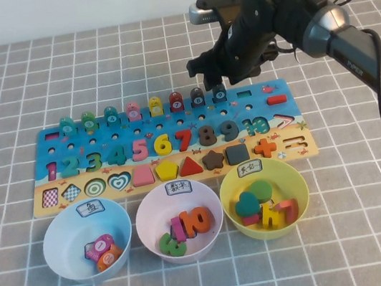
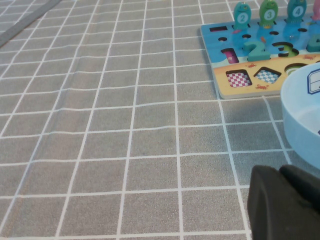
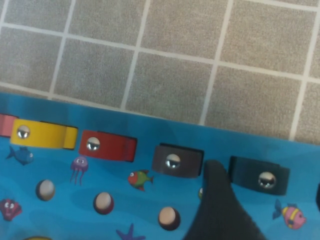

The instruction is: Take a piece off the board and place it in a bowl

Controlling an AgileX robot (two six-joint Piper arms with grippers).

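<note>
Piece [image 1: 219, 95]: dark teal-blue numbered token standing last in the far row of pegs on the board [image 1: 62, 200], just right of the brown-grey token [image 1: 197, 97]. Left to right along the near edge stand the light blue bowl [image 1: 57, 240], already holding two tokens, then the pink and yellow bowls. Left tool [image 2: 285, 205]: parked above the desk [image 2: 125, 125] beside that blue bowl; jaws closed. Right tool [image 1: 214, 74]: hovering directly above the piece, jaws spread wide, holding nothing. Handling, judged: light, rigid wood, upright and easily tipped; best pinched across its flat faces near the top.
</note>
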